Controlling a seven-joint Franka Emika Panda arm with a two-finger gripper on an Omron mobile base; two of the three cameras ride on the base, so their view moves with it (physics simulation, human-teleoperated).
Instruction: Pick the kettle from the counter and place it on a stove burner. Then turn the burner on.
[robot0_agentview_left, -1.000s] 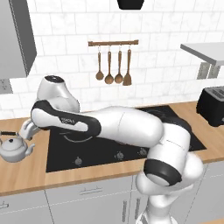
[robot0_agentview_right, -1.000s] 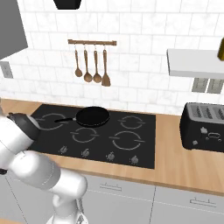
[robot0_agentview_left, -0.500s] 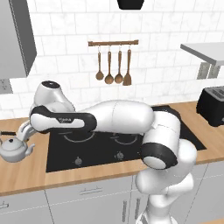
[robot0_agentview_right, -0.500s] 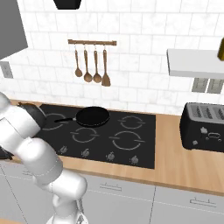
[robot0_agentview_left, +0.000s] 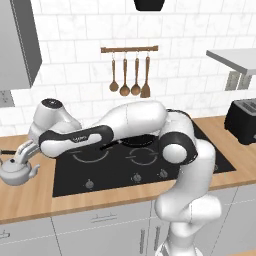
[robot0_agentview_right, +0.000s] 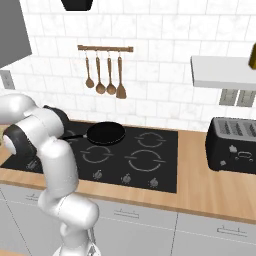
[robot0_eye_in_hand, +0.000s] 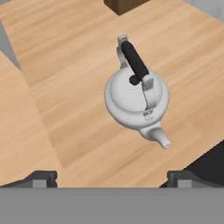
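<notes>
Step in hand: the approach to pick-up. The kettle (robot0_eye_in_hand: 136, 101) stands upright on the tabletop (robot0_eye_in_hand: 65, 52), just left of the cooktop (robot0_agentview_left: 135, 160). The gripper (robot0_eye_in_hand: 111, 177) hovers above it, fingers apart and empty. The next move calls for descending onto the black handle.

I'm seeing even, bright rendered light, slightly soft focus, with no visible shadow under the kettle (robot0_eye_in_hand: 136, 100).

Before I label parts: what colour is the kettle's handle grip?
Black, on the silvery-white kettle; clearest in the hand view.
</notes>
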